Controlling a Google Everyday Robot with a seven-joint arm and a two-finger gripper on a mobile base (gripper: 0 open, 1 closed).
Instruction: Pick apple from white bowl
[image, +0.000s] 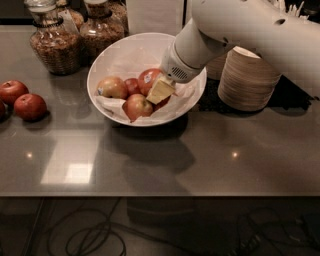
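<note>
The wide white bowl (120, 55), lined with crumpled white paper, stands at the back middle of the dark table. It holds several red-yellow apples: one at the left (112, 87), a small one (131, 85), one at the back (149, 78) and one at the front (137, 106). My gripper (160, 91) reaches down into the bowl from the upper right on the white arm (240, 30). It sits among the apples, against the back and front ones. The arm hides the bowl's right inner side.
Three loose red apples (30, 106) lie at the table's left edge. Two glass jars (52, 47) with brown contents stand behind the bowl on the left. A stack of beige disposable bowls (250, 80) stands right of the bowl, a white box (152, 15) behind it.
</note>
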